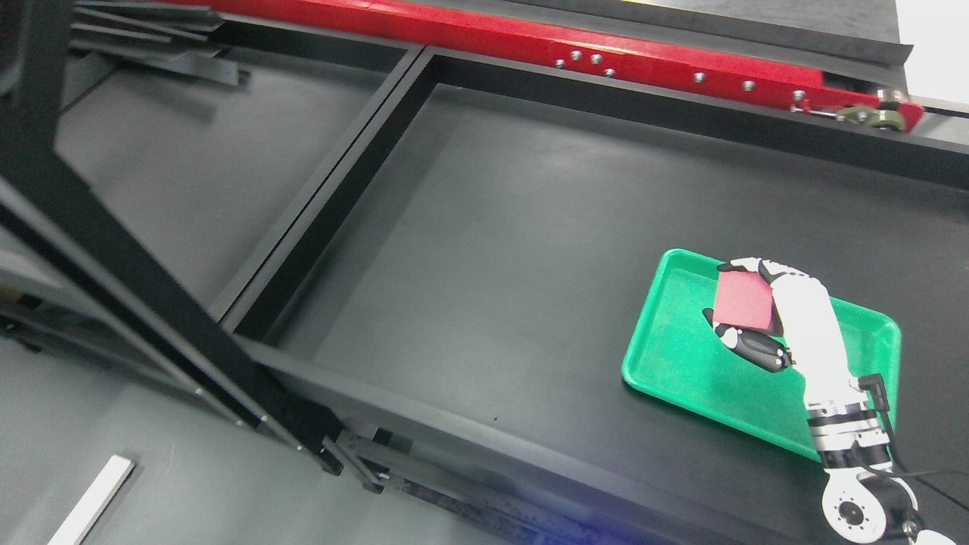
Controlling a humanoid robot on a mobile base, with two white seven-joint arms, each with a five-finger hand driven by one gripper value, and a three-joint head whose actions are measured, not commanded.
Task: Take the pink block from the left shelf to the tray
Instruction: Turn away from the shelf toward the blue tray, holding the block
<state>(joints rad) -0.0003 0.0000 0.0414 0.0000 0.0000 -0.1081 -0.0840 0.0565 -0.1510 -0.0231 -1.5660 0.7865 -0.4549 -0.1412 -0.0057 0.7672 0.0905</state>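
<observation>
My right hand [746,306] comes in from the lower right and is shut on the pink block [744,301], a flat pinkish-red square held between the fingers [746,266] above and the thumb [749,344] below. The hand holds the block over the green tray [681,356], which lies on the black table at the right. I cannot tell whether the block touches the tray floor. My left arm is not in view.
The black table surface [500,250] has raised black frame rails around it [333,189]. A red beam [530,38] runs along the far edge. A slanted black post [113,257] crosses the left side. A white strip [95,499] lies on the floor at lower left.
</observation>
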